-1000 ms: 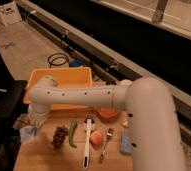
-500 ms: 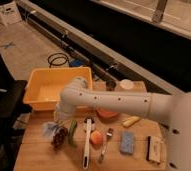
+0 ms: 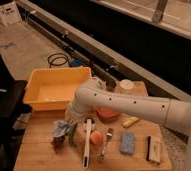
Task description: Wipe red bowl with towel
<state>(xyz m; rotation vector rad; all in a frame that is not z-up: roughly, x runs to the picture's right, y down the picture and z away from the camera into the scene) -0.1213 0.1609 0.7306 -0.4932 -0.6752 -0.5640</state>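
The gripper [image 3: 65,123] is low over the near-left part of the worktop [image 3: 39,156], just in front of the yellow tub [image 3: 53,90]. Its jaws are clamped tight, with the pale towel [image 3: 60,129] bunched in them. A second ago that cloth hung further left, out past the grapes [image 3: 56,142]. Now it sits right above them, so the arm [image 3: 139,105] has carried it to the right, towards the middle of the worktop.

The red bowl [image 3: 108,114] sits further right and a little farther back, and only its near rim shows from behind the arm. Towel and bowl are near each other but not touching, so no wiping yet.

This looks like the carry stage, with the grip secure and the approach under way. The cloth still has to lift over the green vegetable [image 3: 72,134] and the long white brush [image 3: 87,146] lying between. A low sweep could drag those along, or nudge the bowl itself, so it needs to come in from above.
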